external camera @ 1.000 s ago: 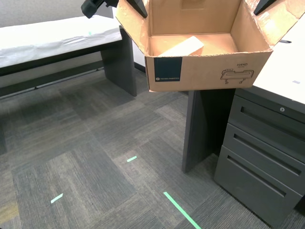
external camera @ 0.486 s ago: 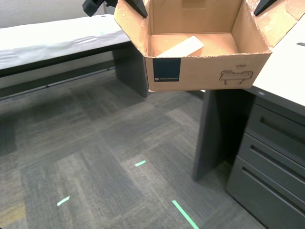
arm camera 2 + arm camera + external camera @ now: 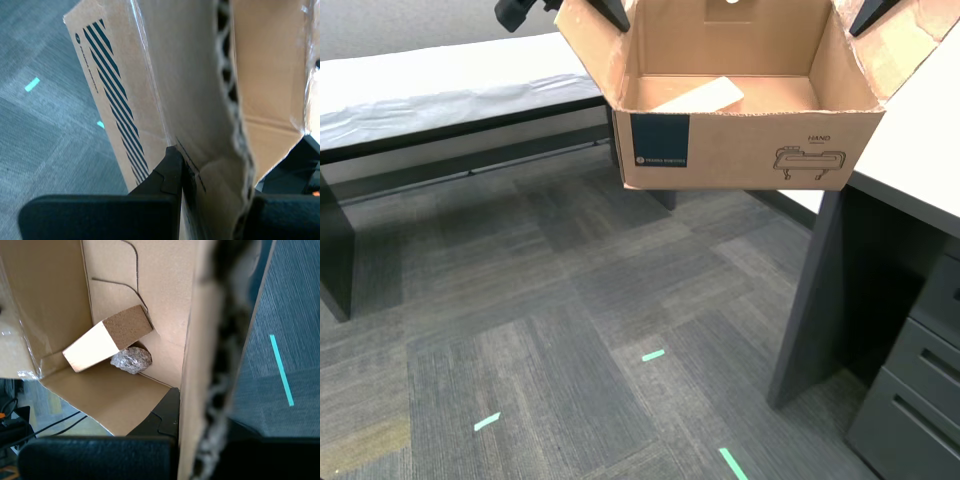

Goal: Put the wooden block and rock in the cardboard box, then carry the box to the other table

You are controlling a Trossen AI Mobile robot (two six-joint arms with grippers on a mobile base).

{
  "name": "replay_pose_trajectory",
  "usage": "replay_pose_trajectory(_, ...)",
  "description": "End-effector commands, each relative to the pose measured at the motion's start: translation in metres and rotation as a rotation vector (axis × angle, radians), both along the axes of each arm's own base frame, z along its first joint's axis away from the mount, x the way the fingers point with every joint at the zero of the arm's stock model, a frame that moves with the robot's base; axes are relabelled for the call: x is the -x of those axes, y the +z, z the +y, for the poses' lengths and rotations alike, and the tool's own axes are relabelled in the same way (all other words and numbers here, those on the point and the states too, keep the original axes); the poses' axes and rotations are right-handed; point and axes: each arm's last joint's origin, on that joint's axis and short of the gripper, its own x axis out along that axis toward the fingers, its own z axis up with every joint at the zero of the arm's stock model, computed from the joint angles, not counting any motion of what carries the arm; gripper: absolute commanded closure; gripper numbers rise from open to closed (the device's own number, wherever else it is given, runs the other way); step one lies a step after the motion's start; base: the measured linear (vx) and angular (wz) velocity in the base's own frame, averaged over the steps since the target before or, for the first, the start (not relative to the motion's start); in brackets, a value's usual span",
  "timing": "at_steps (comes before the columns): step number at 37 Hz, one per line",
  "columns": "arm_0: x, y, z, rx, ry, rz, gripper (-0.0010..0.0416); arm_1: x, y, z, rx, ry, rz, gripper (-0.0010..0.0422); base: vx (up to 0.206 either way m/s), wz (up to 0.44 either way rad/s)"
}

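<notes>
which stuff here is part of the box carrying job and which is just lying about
Part of the job:
- cardboard box, held up by both tools
- wooden block inside it
- rock beside the block
- cloth-covered table

Just there:
- hard-topped desk with drawers
- green tape marks on the carpet

We are in an office: grey carpet tiles [image 3: 520,300] marked with green tape [image 3: 653,355], a cloth-draped table [image 3: 440,85], and a desk [image 3: 920,140] with grey metal drawers [image 3: 910,400] beneath.
</notes>
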Motion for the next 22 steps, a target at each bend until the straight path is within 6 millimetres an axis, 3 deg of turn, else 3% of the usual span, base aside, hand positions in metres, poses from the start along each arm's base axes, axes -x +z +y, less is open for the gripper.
replay_pose_trajectory(1,0.0002,0.001,0.0014,-0.024,0.021,-0.008,0.0406,-0.0002,0.0026,-0.0025,0.039,-0.007,0.004,0.0413,0.116,0.016)
replay_pose_trajectory(22,-0.0029,0.0021,0.0019,-0.027,0.022,-0.045,0.0406,-0.0007,0.0036,-0.0039,0.06,0.035,0.033,0.0413,0.109,-0.033)
